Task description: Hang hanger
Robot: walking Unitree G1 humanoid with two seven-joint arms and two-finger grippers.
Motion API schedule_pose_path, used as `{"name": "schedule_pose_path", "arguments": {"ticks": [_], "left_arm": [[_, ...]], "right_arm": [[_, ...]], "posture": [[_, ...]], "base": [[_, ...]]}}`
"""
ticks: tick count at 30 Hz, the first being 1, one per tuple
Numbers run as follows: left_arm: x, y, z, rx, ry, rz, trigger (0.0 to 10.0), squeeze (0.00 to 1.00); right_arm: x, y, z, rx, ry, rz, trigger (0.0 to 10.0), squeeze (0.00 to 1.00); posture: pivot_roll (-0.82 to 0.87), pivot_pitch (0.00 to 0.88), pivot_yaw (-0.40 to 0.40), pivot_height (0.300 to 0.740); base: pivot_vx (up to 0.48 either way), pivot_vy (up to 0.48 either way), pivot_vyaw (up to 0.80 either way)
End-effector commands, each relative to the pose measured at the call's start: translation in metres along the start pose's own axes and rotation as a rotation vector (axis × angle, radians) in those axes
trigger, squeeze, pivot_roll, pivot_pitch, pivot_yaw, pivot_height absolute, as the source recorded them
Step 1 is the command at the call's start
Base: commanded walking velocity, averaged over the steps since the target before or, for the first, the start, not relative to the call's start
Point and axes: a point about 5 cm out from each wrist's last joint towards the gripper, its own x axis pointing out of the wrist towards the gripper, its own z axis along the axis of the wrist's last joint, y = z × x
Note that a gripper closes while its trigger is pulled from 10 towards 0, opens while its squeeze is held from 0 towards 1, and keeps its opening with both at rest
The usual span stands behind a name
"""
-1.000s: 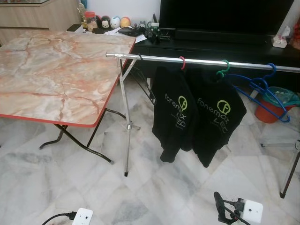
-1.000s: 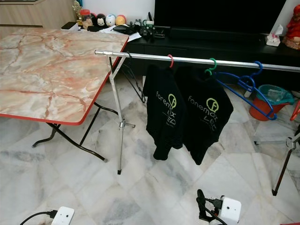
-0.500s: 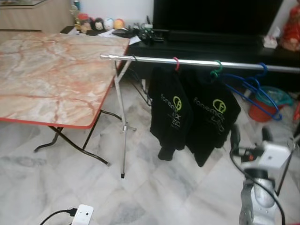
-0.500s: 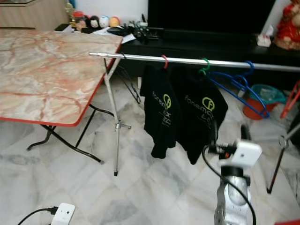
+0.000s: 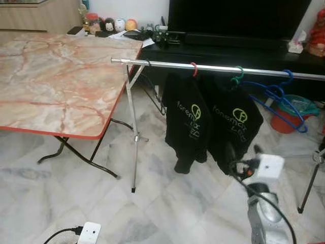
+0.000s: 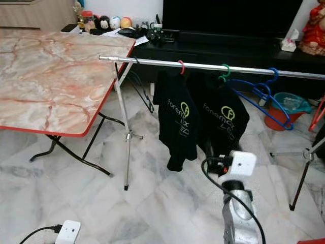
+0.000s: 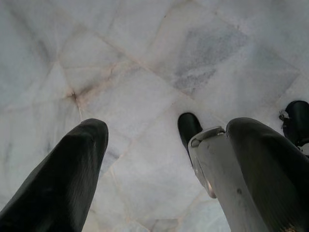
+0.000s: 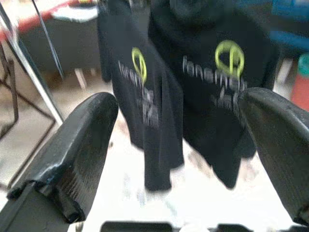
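Shirts (image 5: 213,124) | "foremax" print | right pincer (image 8: 178,159) spread, facing them

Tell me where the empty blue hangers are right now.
In the left eye view, the blue hangers hang at the rail's right end, just right of the green-hooked black shirt, above an orange bucket.

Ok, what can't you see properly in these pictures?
- Rail: its right end is cut off by the eye views' edge.
- Shirt lettering: blurred in the right wrist view.
- Toys behind the table: too small to identify.
- Right gripper: jaws open, nothing between them.
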Motion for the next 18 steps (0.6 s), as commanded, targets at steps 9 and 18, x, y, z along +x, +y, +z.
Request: {"name": "schedule_pose_path", "arguments": {"ticks": [9,18], "left_arm": [[-0.001,-0.001,-0.008,-0.009,0.041,-0.025,10.0,0.00],[-0.004,-0.009,-0.021,0.041,0.096,-0.043,10.0,0.00]], "right_arm": [[-0.006,-0.027,-0.017,0.018,0.094,-0.033,10.0,0.00],[-0.013,-0.059,-0.036,0.036,0.177,-0.073,10.0,0.00]], "posture": [[-0.10,0.000,-0.051,0.740],[-0.10,0.000,-0.058,0.740]], "base": [[0.000,0.000,0.00],[0.000,0.000,0.00]]}}
